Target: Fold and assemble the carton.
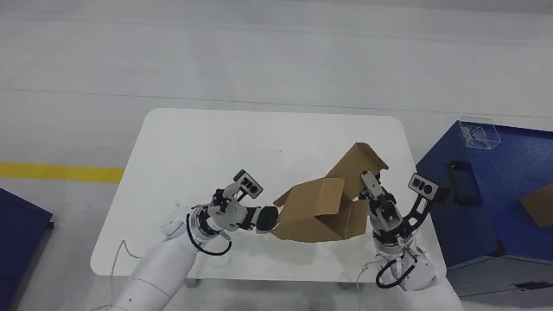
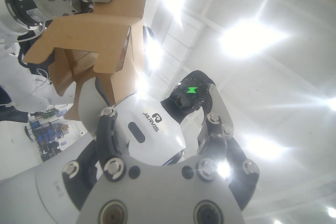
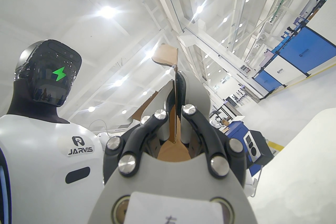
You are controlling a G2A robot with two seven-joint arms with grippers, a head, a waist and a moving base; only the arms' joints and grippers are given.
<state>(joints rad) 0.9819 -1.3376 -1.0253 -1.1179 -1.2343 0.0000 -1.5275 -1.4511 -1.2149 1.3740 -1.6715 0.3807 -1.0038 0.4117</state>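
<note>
Currently your right pincer (image 3: 175, 88) is clenched on the carton (image 1: 320, 209). In the right wrist view a thin cardboard panel runs edge-on between its two fingers, pinched tight, and a curled flap tip rises beyond the fingertips. From above you see that pincer gripping an upright flap at the carton's right side, with the flap's far corner sticking up behind it. The carton is brown and only part-folded. It is over the near right part of the white table (image 1: 173, 151), close to the front edge, with its walls askew and one end gaping toward your left arm.

Your left pincer (image 2: 149, 93) is released, its fingers spread wide with nothing between them. In the top view it is at the carton's left corner, its dark tip right at the cardboard. In the left wrist view one finger (image 2: 90, 104) sits in front of the carton's lower corner. It probably touches the board there, though the overlap hides the contact. The other finger (image 2: 218, 109) stands well apart from the carton. That same view looks into the hollow carton, with the right pincer clamped on the flap at its far side. A blue bin (image 1: 497, 190) stands just beside the table on the right.
</note>
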